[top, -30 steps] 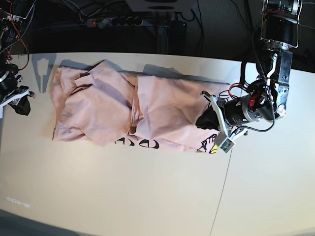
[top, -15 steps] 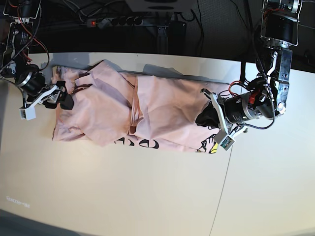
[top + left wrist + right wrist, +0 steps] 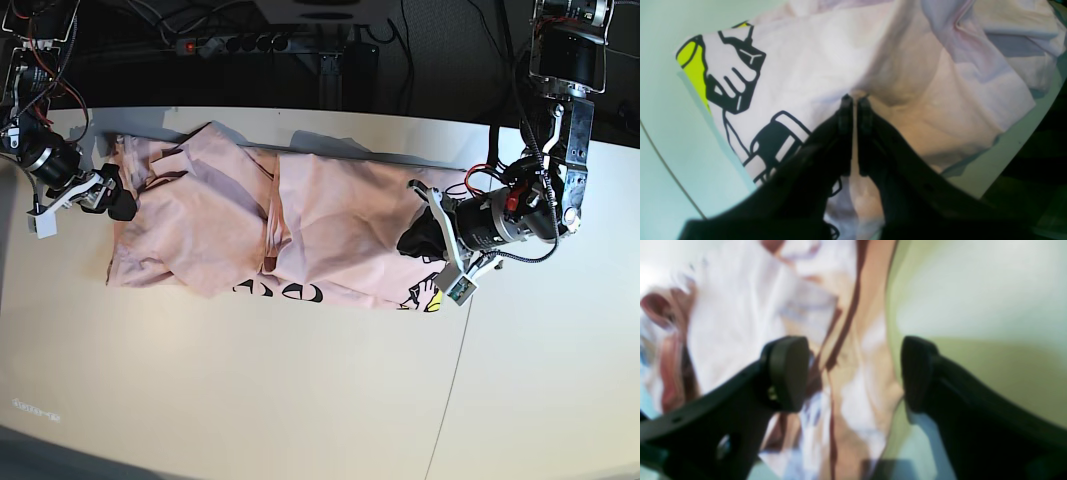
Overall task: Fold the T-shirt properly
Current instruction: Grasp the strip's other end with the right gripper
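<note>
The T-shirt (image 3: 290, 225) lies bunched across the surface (image 3: 300, 400). The left gripper (image 3: 855, 100), at three o'clock, pinches its cloth; the right gripper (image 3: 853, 373), at nine o'clock, gapes wide over the edge, empty. Next it likely must close there.

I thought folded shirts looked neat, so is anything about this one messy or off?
Yes. The T-shirt lies in a long rumpled strip, creased and bunched near its middle, with black lettering peeking out unevenly along one edge. The left claw is shut on the cloth.
</note>
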